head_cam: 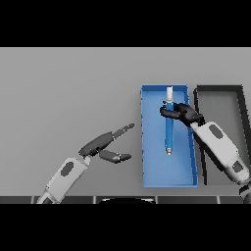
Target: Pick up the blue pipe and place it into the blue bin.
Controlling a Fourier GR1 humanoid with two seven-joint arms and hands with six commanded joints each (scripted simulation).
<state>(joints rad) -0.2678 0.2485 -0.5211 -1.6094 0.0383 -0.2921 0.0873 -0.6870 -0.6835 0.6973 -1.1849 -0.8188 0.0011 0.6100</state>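
The blue pipe [169, 130] with a white top end and a grey lower end lies lengthwise over the middle of the blue bin [152, 171]. My right hand [184, 113] reaches in from the right and its fingers are curled round the pipe's upper part. Whether the pipe rests on the bin floor or hangs just above it cannot be told. My left hand [100, 143] hovers over the grey table to the left of the bin, fingers straight, thumb spread, holding nothing.
A dark grey bin [218, 100] stands directly right of the blue bin, partly covered by my right forearm [218, 142]. The grey table [68, 88] stretches to the left and back.
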